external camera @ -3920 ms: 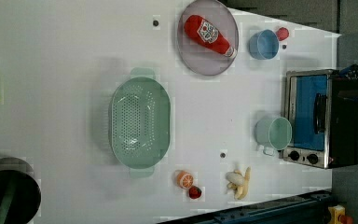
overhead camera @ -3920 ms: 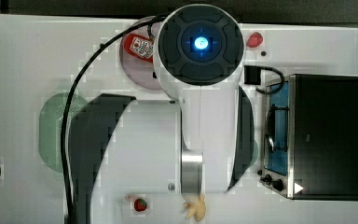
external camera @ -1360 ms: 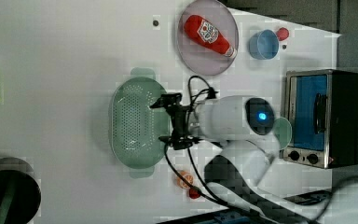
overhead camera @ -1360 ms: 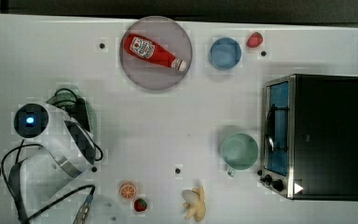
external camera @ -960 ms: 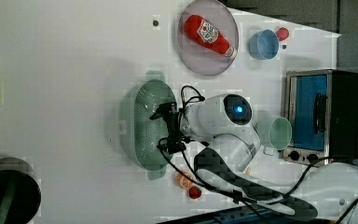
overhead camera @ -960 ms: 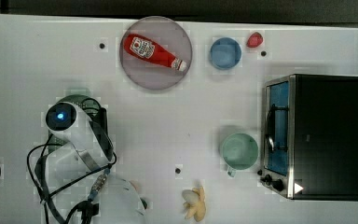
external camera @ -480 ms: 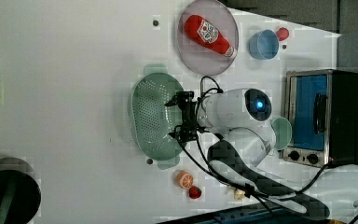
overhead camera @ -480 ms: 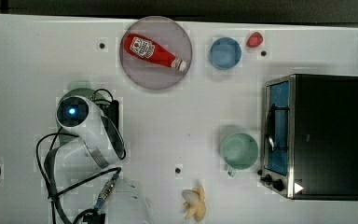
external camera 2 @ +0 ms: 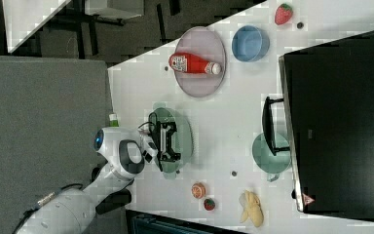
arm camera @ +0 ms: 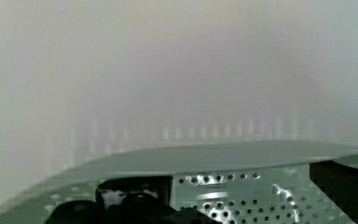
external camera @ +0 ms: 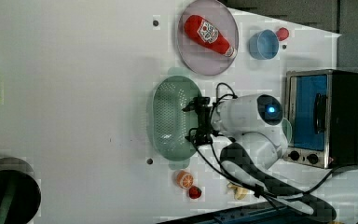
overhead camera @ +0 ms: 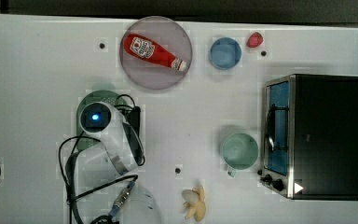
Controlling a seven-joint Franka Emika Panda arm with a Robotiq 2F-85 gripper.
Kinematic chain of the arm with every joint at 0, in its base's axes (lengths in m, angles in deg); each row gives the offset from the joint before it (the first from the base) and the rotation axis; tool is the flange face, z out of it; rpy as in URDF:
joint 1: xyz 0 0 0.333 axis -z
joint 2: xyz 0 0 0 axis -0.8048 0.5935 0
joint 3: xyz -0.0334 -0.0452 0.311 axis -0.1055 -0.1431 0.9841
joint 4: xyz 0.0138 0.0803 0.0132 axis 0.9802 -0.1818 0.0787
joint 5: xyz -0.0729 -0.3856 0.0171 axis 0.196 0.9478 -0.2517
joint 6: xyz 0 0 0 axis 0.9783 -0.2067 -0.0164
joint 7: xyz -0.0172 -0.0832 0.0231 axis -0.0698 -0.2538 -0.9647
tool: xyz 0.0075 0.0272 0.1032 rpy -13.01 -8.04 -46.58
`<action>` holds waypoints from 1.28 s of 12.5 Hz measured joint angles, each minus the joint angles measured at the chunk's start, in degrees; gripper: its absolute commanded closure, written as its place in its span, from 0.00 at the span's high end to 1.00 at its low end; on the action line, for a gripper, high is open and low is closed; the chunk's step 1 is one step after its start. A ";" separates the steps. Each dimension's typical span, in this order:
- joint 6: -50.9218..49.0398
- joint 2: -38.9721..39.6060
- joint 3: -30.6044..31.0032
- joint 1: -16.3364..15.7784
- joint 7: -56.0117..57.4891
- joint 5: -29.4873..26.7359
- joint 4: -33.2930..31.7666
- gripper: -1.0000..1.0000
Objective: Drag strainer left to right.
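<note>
The white jointed robot arm (external camera: 256, 140) reaches from the left view's lower right toward centre frame, where the pale-green oval plastic strainer (external camera: 170, 119) lies; its black gripper (external camera: 199, 122) spreads over the strainer's right rim, fingers apart.

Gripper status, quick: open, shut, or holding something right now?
Gripper: down at the strainer, at its rim on the left view's right; its fingers are open, not clamped on that rim.

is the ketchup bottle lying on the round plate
Yes, in the top view the ketchup bottle lies on its side on the round plate.
</note>
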 measured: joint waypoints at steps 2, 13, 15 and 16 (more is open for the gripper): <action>0.56 -2.17 -2.76 0.27 2.18 0.79 -2.24 1.00; 3.64 -4.11 -14.40 4.08 14.72 -0.78 -7.16 1.00; 3.75 -4.04 -17.35 3.99 16.45 -0.69 -8.06 1.00; 4.20 -3.80 -18.11 4.22 17.23 -0.12 -7.95 1.00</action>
